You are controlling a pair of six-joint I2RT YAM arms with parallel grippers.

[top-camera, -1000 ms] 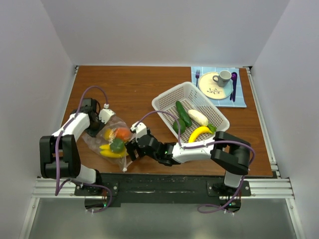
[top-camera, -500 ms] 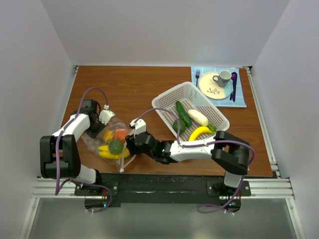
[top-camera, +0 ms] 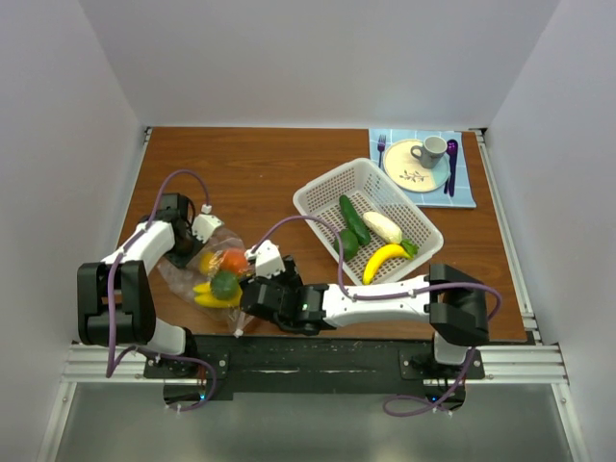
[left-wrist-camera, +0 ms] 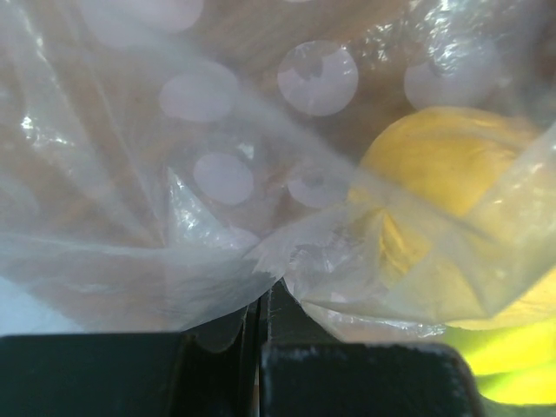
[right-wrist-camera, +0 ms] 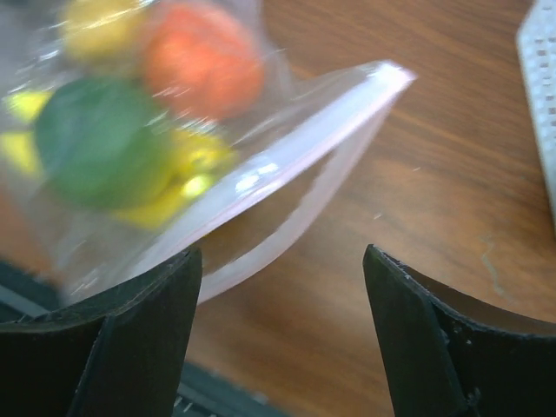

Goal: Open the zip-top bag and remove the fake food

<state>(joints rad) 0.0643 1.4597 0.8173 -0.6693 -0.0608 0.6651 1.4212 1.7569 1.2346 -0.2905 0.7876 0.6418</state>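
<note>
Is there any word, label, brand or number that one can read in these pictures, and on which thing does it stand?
None can be read. The zip-top bag, the basket and the mug bear no text; the plate has only a small dark drawing, no letters.

The clear zip-top bag (top-camera: pixel 177 274) lies crumpled, mouth partly open, holding yellow, green and orange fake food (top-camera: pixel 225 283).

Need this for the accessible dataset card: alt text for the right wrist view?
The open right gripper faces the pinkish zip mouth of the zip-top bag, which lies on the wooden table, mouth seemingly parted. Orange, green and yellow fake food shows through the plastic; a white basket edge is at far right.
</note>
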